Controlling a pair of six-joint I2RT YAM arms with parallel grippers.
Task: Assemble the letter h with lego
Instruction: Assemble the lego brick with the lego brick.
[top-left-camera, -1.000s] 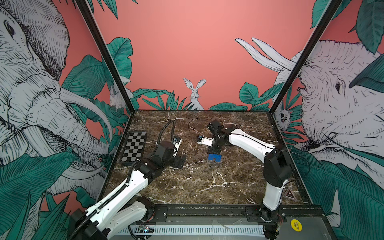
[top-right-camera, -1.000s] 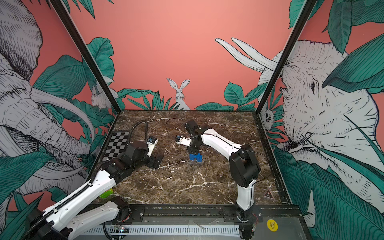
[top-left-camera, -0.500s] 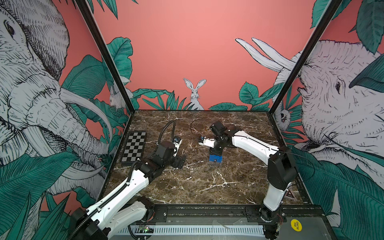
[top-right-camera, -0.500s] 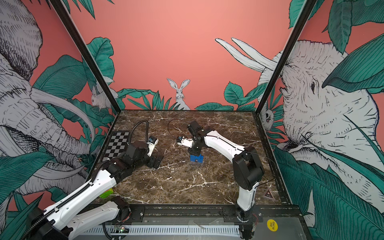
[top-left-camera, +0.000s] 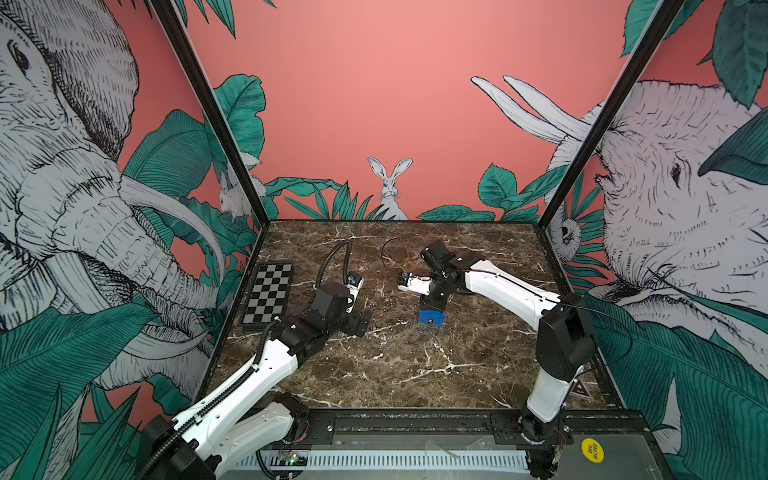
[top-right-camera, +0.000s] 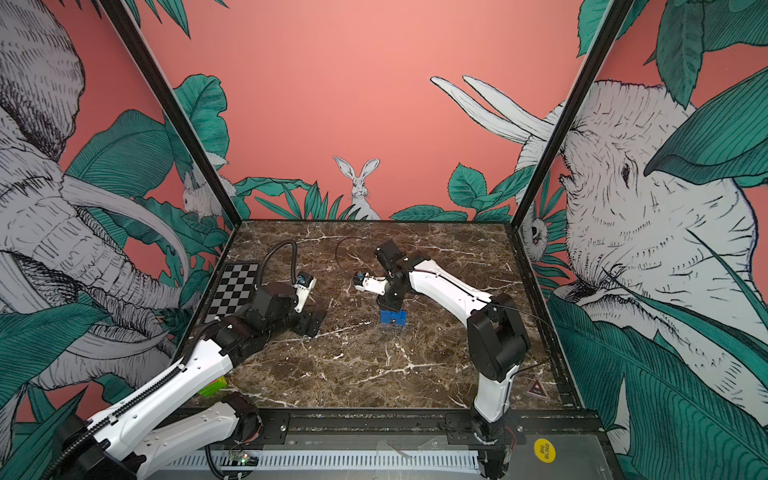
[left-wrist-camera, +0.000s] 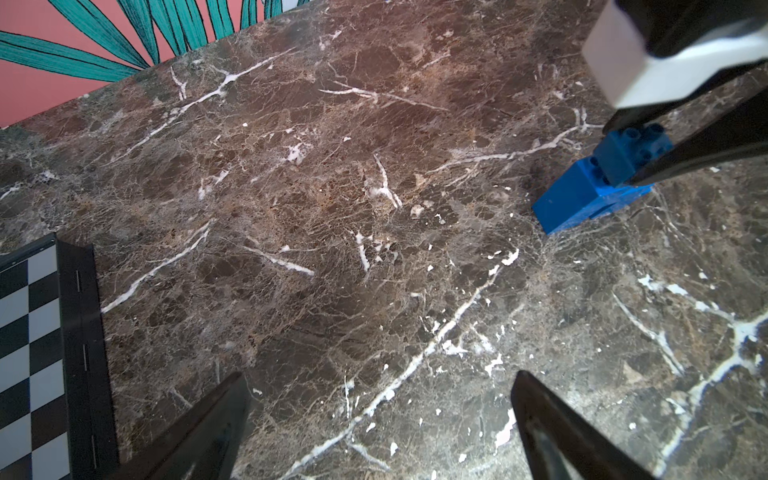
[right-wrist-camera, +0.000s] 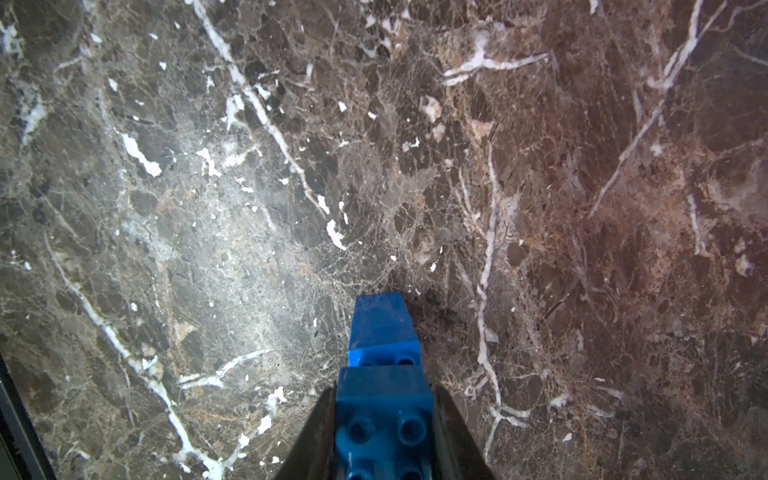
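The blue lego stack (top-left-camera: 431, 317) (top-right-camera: 392, 318) stands on the marble near the middle of the table. Its lower part is wide, with a small gap at the bottom. A square studded brick (left-wrist-camera: 623, 156) (right-wrist-camera: 384, 419) sits on one end of it, and a lower brick's studs (right-wrist-camera: 382, 357) show beside it. My right gripper (top-left-camera: 433, 306) (top-right-camera: 392, 306) (right-wrist-camera: 384, 392) points down from above, shut on that top brick. My left gripper (top-left-camera: 360, 324) (top-right-camera: 313, 325) (left-wrist-camera: 379, 376) lies low on the table to the stack's left, open and holding nothing.
A black-and-white checkerboard (top-left-camera: 268, 297) (top-right-camera: 232, 291) (left-wrist-camera: 25, 353) lies by the left wall. A green-yellow object (top-right-camera: 214, 384) peeks out under the left arm. A black cable (top-left-camera: 388, 249) curves on the table behind the right arm. The enclosure walls close in the back and sides.
The right arm's elbow has shifted a little to the right while its gripper stays shut on the top brick. The stack and the left arm have not visibly moved.
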